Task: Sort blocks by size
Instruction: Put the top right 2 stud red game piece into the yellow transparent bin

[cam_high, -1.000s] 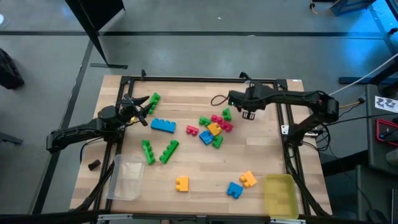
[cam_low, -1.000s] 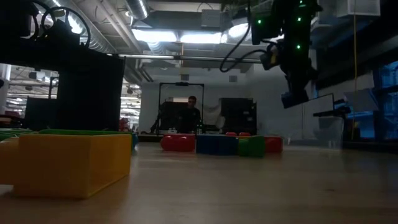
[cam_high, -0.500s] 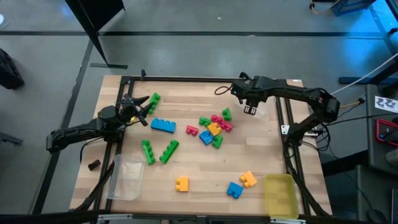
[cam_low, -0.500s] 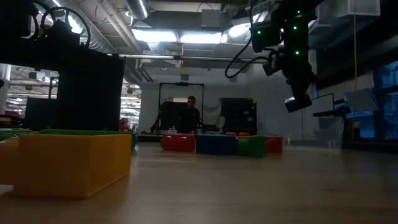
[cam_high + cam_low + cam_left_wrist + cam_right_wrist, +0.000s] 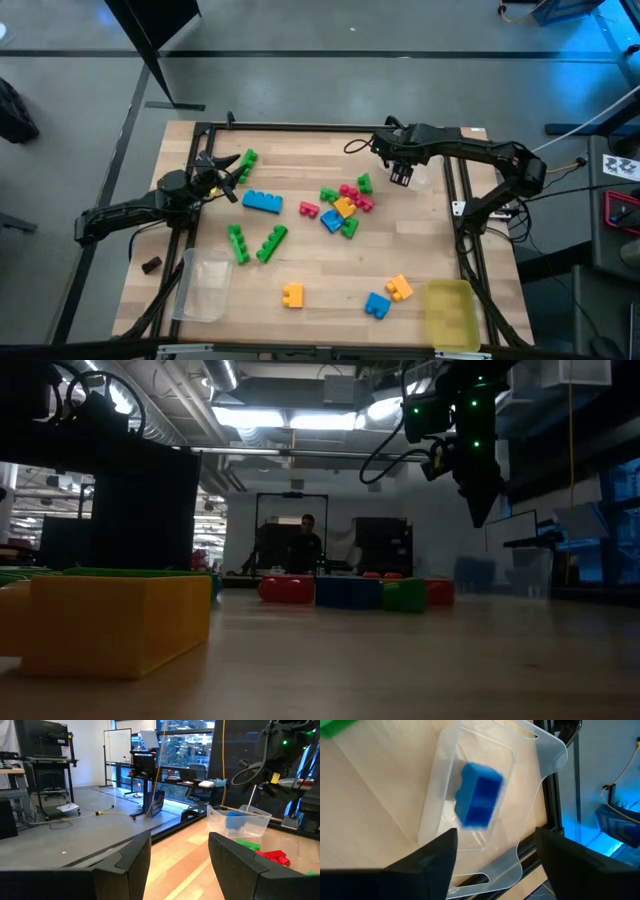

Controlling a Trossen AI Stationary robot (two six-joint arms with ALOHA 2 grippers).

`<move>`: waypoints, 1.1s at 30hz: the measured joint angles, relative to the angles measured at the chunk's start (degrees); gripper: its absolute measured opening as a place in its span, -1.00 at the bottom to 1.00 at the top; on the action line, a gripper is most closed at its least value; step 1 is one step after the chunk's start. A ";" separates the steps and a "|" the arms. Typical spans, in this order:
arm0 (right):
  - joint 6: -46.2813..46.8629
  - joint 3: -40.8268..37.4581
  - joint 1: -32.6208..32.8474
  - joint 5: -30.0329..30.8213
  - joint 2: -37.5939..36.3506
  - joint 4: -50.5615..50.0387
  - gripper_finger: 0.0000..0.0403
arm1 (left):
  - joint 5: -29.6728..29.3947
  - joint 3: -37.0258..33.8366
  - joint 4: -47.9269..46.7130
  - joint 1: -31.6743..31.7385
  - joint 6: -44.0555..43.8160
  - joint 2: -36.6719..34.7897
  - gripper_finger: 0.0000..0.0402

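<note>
Over clear tray (image 5: 527, 827): right gripper (image 5: 492, 857) fingers spread, blue block (image 5: 479, 795) below; left gripper (image 5: 180, 857) spread, idle.

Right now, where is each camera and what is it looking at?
High view: overhead, straight down; both arms, studded plastic toy blocks.
Low view: tabletop height, facing the room; right arm hangs above.
Left wrist: past open left gripper.
Right wrist: down past open right gripper at blue block.
Both wrist views share the clear plastic tray.
</note>
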 joint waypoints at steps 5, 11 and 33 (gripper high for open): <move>-0.02 0.00 0.03 0.33 0.00 -0.51 0.40 | 0.00 -0.01 -0.01 0.00 0.00 0.00 -0.08; 1.28 0.79 0.05 -1.95 0.00 -3.21 0.40 | 0.01 0.02 -0.02 -0.01 0.00 0.00 -0.08; 19.86 2.93 17.09 -18.28 -0.04 12.03 0.40 | 0.01 0.02 -0.02 0.00 -1.82 0.00 -0.08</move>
